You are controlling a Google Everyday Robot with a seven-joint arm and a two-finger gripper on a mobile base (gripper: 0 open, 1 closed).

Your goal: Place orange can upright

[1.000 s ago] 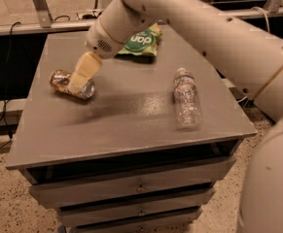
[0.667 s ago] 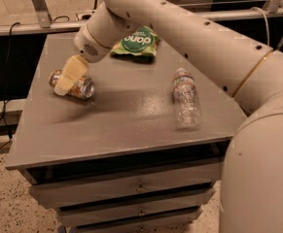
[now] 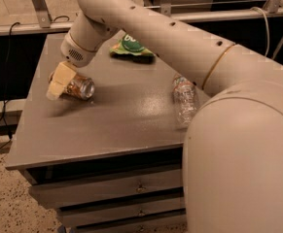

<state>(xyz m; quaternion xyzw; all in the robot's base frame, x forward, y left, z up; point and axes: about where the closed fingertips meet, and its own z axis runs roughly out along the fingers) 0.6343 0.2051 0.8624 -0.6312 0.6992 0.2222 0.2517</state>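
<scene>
Reaching in from the right over the grey surface with a thick white arm, and ending in the hand low over the left rear part. Looks tan and blocky there, tilted down to the left, right up against the orange can and hiding that can's left end from the camera. Cannot tell whether wide, narrow or closed at the can; not gripping it. Shows the orange can on its side, not upright, down on the surface with the silver end turned to the right, brownish-orange label just visible behind that end. Casts a soft shadow on the surface below and to the left of the hand. Has a clear plastic bottle lying flat near the right edge, well apart from the can, narrower end toward the rear. Has a green snack bag at the rear, just beyond the arm and apart from both can and bottle. Carries all three on a grey cabinet with drawers in its front, standing on a speckled floor. Runs a dark cable down the left side, behind the cabinet
</scene>
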